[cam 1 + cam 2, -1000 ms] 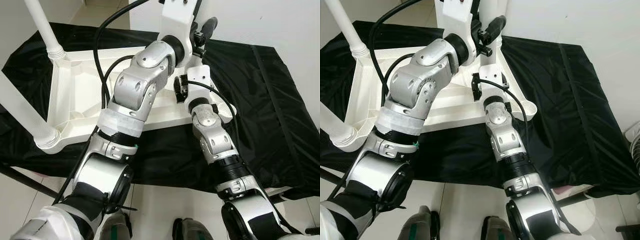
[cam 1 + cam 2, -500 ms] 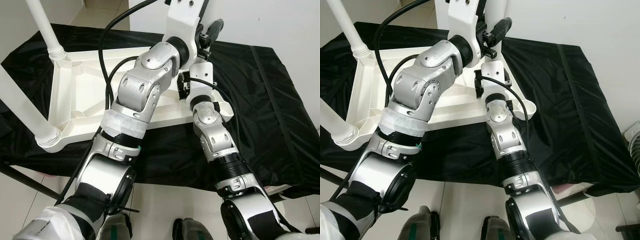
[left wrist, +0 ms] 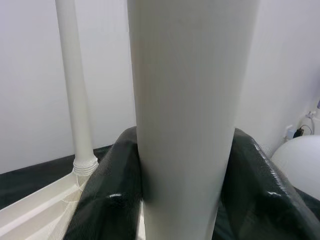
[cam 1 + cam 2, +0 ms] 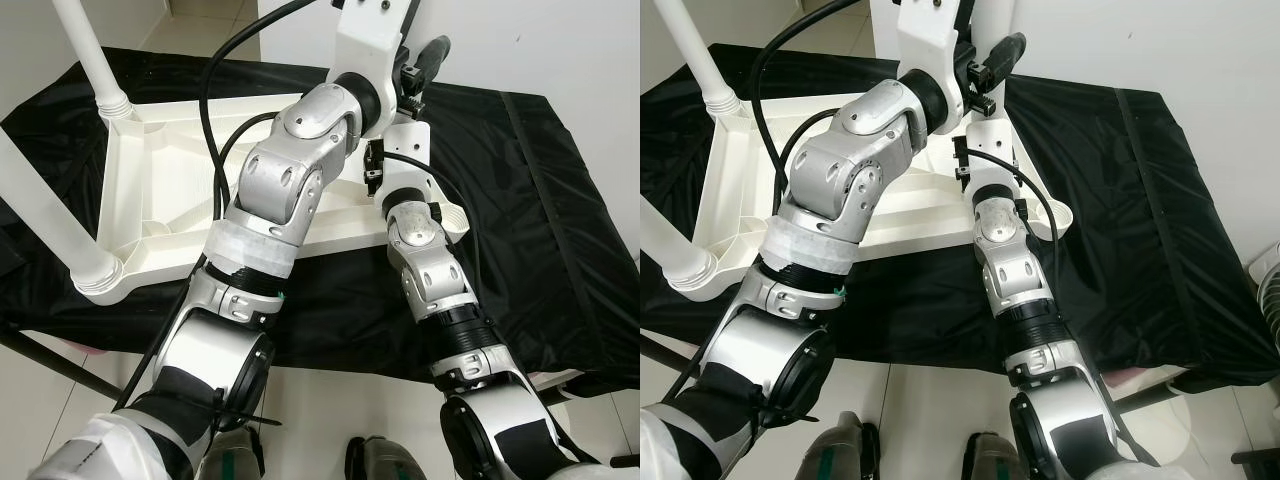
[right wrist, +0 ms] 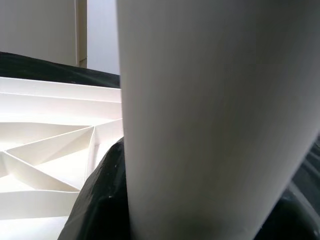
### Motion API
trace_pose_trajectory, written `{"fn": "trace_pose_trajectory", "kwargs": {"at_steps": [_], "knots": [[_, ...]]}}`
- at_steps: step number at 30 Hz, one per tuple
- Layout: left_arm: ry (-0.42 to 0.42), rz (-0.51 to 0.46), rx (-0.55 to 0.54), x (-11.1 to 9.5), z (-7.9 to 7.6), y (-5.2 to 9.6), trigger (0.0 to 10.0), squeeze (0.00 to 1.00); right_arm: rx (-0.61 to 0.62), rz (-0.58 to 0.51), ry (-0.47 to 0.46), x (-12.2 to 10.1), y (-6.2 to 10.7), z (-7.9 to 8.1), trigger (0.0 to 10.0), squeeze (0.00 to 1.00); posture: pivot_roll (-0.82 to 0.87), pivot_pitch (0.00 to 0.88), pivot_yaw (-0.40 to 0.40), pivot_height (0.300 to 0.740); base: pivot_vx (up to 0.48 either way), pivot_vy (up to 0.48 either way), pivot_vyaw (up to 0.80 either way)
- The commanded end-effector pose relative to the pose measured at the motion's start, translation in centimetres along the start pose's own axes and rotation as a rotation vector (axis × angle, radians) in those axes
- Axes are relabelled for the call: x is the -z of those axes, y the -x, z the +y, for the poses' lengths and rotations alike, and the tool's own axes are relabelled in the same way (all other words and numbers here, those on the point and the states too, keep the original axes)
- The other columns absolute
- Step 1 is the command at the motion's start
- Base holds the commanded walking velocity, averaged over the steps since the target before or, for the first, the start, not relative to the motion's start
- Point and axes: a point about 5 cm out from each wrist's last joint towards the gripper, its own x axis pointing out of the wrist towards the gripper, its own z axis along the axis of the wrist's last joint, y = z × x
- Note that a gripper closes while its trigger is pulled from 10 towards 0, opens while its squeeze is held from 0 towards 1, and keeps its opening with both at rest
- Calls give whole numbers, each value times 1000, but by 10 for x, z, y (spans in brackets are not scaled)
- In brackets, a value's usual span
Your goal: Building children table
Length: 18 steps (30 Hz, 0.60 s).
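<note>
A white children's table (image 4: 160, 190) lies upside down on a black cloth. Two white legs are fitted on its left side, one at the far corner (image 4: 90, 50) and one at the near corner (image 4: 45, 220). Both arms reach to the far right corner, where a third white leg (image 4: 992, 15) stands upright. My left gripper (image 3: 185, 200) is shut on this leg, with black fingers (image 3: 100, 200) on either side. Lower down, my right gripper (image 5: 200, 210) is shut on the same leg (image 5: 210, 120). My arms hide the leg's foot.
The black cloth (image 4: 540, 200) covers a low platform, with its open part to the right. An empty round socket (image 4: 450, 215) sits at the table's near right corner. A white wall rises behind, and my feet (image 4: 380, 465) stand on pale floor.
Both arms have shifted slightly to the right and away from me, still holding the leg. The table has not moved.
</note>
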Motion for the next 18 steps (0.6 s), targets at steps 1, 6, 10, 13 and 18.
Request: {"fn": "trace_pose_trajectory", "kwargs": {"at_steps": [1,6,10,13,18], "knots": [[-12,-56,-26,-12,-4,-2,10000,898,11,2,-4,-1,-3,-1,118,0,-55,27,-11,740,0,0,0],[51,-82,13,-15,-6,0,10000,1000,27,7,-33,-3,-5,-3,10000,0,-51,38,-3,740,0,0,0],[49,-92,4,-17,-5,0,10000,1000,37,8,-47,-3,-6,-4,10000,0,-49,42,0,740,0,0,0],[50,-99,4,-19,-5,0,10000,1000,49,12,-60,-3,-7,-6,10000,0,-49,42,0,740,0,0,0],[90,-140,17,-25,-2,4,10000,0,106,17,-67,-2,-10,-20,10000,0,-37,51,-3,740,0,0,0]]}}
